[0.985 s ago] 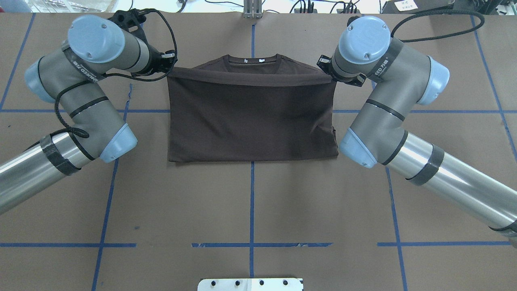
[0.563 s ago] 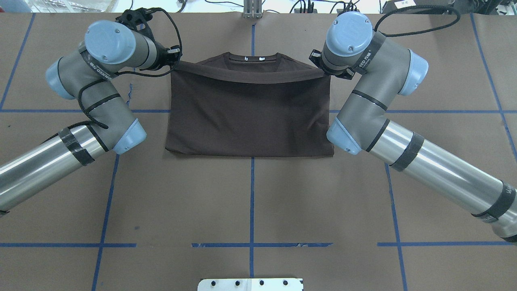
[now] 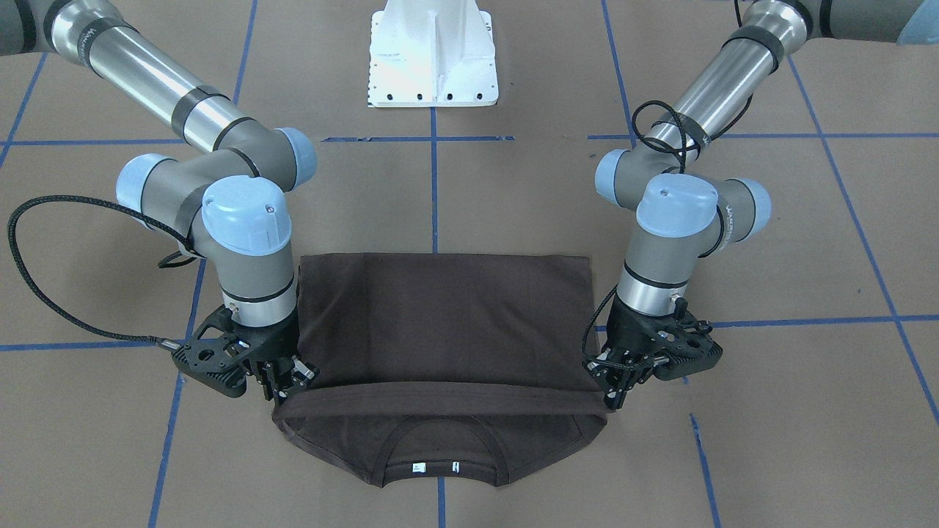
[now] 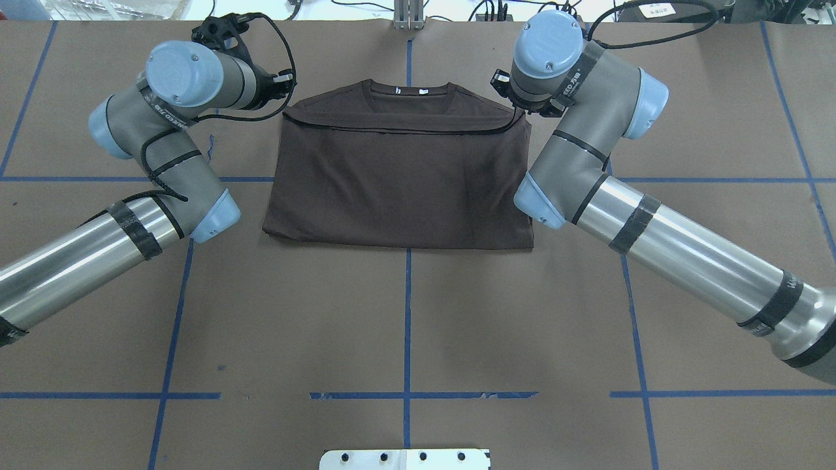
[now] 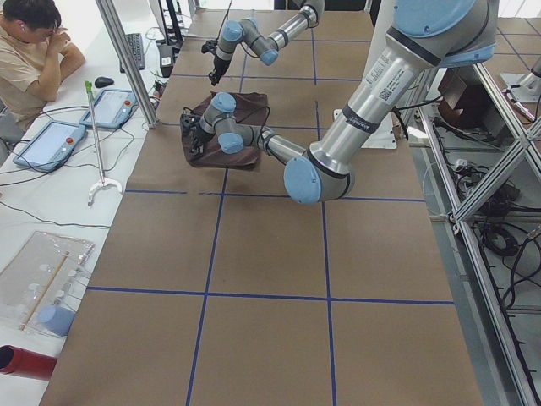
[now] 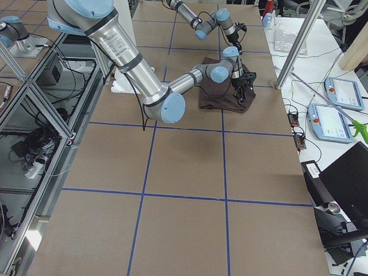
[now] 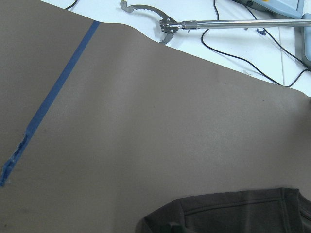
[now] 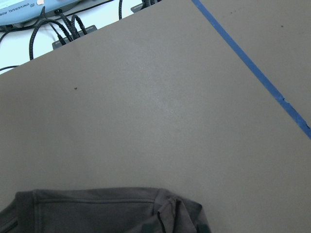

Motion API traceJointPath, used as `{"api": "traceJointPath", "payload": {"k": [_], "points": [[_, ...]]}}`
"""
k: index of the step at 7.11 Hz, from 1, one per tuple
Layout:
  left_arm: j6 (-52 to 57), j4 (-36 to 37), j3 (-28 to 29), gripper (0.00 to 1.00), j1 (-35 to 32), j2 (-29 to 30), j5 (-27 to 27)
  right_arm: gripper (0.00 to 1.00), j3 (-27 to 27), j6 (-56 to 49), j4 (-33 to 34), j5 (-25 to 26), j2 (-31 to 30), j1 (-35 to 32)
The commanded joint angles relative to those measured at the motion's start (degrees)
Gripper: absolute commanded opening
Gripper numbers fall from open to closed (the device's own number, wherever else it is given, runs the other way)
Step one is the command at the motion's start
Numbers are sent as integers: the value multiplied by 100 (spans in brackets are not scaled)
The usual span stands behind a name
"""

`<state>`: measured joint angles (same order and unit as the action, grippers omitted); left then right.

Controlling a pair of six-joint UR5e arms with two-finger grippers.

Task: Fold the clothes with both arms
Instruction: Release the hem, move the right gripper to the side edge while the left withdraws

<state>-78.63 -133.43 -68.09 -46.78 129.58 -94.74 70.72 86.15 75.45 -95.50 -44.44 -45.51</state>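
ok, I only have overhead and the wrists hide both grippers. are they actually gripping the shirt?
Observer: Front view: the left gripper has its fingers closed on one end of the folded-over edge of the T-shirt.
Operator: right one?
Observer: Same. The right gripper pinches the other end of that edge.
Operator: anyone near the table?
Observer: Left side view: a person sits beyond the far edge of the table, not reaching over it.
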Motion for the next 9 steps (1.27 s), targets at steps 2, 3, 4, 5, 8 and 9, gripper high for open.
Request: {"api": "traceJointPath", "payload": {"k": [2,3,4,5,8,9], "points": [[-378,-622,-11,61,-164,-47,-349,68,456,95,-13,-614,24,-81],[-390,-771,-29,61,-321,-64,-813,70,1043,339,-13,-871,-351,-72],[-390,-1181,-125,62,-349,-386,-844,75,1458,489,-4,-900,-694,67],[-399,-1385,-195,62,-367,-511,-870,75,1984,882,-30,-892,-1341,356],[-416,-1387,-1386,61,-358,-1422,-1125,79,3235,1814,-4,-848,-2277,840],[-407,-1431,-1591,61,-323,-1557,-1152,79,3229,2026,4,-804,-2297,981]]}}
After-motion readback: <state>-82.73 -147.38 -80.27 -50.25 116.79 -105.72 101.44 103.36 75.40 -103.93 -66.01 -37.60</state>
